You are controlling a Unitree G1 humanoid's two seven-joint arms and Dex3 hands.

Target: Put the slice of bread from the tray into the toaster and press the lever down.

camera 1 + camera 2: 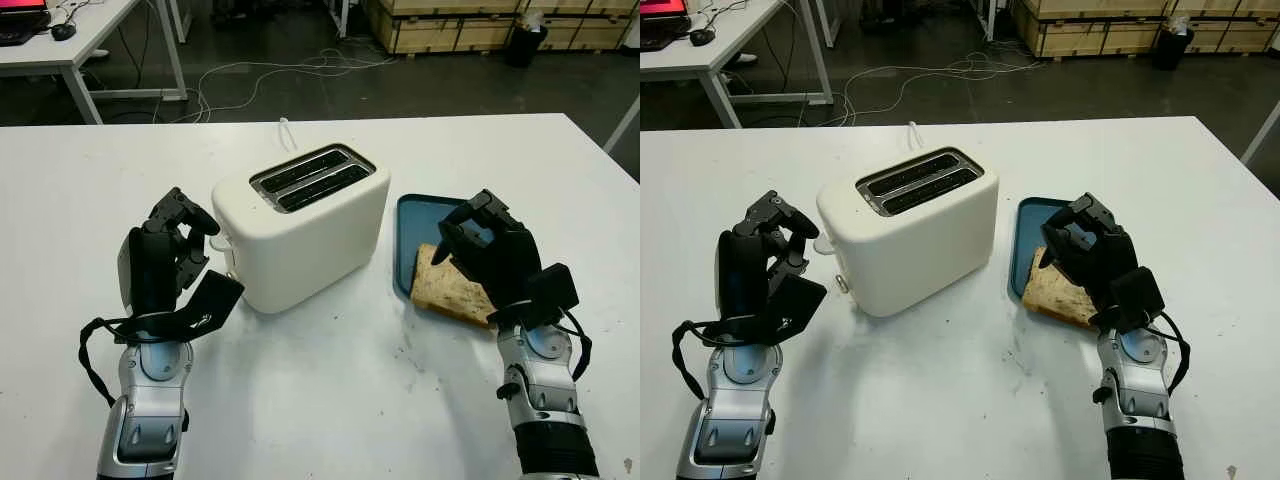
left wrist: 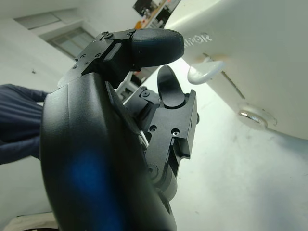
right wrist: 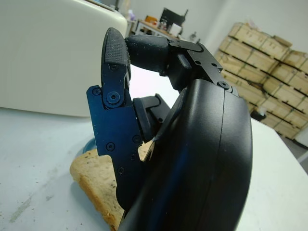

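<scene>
A white two-slot toaster [image 1: 300, 225] stands mid-table, its lever [image 1: 222, 243] on the end wall that faces my left hand. Right of it lies a blue tray [image 1: 415, 212]. The slice of bread [image 1: 448, 290] lies across the tray's near edge, partly out on the table. My right hand [image 1: 462, 235] hangs shut well above the bread and holds nothing; in the right wrist view the bread [image 3: 94, 173] sits below its fingers [image 3: 114, 53]. My left hand [image 1: 195, 235] is shut beside the toaster's left end, close to the lever [image 2: 204, 72] and not touching it.
The white table [image 1: 330, 400] runs wide on all sides. The toaster's cord [image 1: 285, 130] trails off the far edge. Beyond the table are another desk [image 1: 80, 40], floor cables and wooden crates [image 1: 470, 25].
</scene>
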